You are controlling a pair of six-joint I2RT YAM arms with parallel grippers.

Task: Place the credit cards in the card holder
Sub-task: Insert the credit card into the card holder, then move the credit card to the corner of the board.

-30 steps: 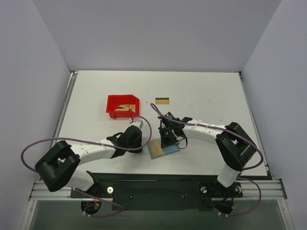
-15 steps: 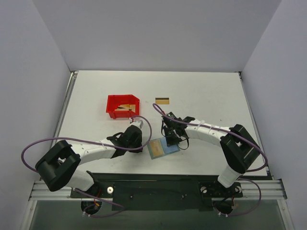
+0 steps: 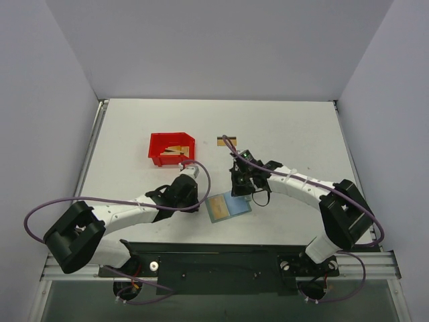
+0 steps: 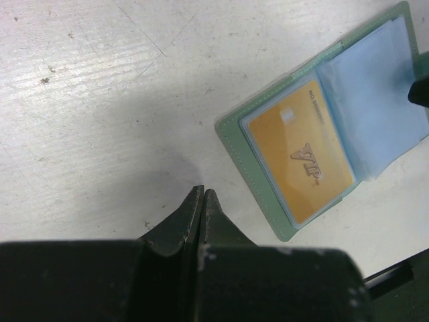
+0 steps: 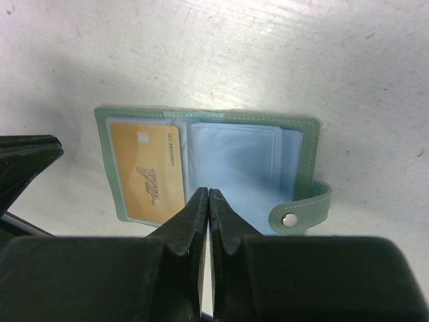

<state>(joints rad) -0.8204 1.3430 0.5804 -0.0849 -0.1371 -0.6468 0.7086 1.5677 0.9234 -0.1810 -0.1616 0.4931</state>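
Observation:
The card holder (image 3: pixel 228 206) lies open on the table, grey-green outside with light blue pockets (image 5: pixel 234 157) inside and a snap tab (image 5: pixel 301 211). One gold credit card (image 5: pixel 146 172) sits in its left pocket, and the left wrist view shows this card (image 4: pixel 301 161) too. A second credit card (image 3: pixel 226 141), with a dark stripe, lies flat on the table farther back. More cards rest in the red bin (image 3: pixel 155 151). My right gripper (image 5: pixel 208 192) is shut and empty, hovering over the holder's far edge. My left gripper (image 4: pixel 202 191) is shut and empty, just left of the holder (image 4: pixel 231 137).
The red bin stands left of centre, behind the left gripper (image 3: pixel 196 201). The right gripper (image 3: pixel 240 193) and its purple cable arch between the holder and the loose card. White walls close in the table on three sides.
The right gripper has drawn back from the card holder toward the far side of the table, staying shut. The left arm has barely shifted.

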